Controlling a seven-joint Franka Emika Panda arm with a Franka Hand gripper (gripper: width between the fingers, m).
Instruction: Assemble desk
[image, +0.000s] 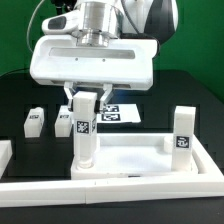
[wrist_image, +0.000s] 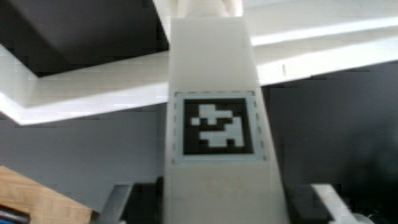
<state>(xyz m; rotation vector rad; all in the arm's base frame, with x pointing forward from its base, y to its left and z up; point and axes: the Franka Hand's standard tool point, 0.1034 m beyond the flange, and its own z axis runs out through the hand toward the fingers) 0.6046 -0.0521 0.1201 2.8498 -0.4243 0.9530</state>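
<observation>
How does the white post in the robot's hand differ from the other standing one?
The held leg is clamped in the hand; the free leg stands untouched. The held leg is at the tabletop's left end in the exterior view, the free leg at its right. Both are white, upright, tagged.

A robotics laboratory rig is being shown. A black table (image: 20, 95) is being fenced along its near edge by white border rails (image: 40, 190), and a green backdrop (image: 205, 60) is being used behind it. Printed marker tags (wrist_image: 217, 125) are being carried by white plastic parts, such as the leg (image: 84, 140) being gripped upright by the gripper (image: 86, 105), and by the marker board (image: 120, 112) lying flat.
</observation>
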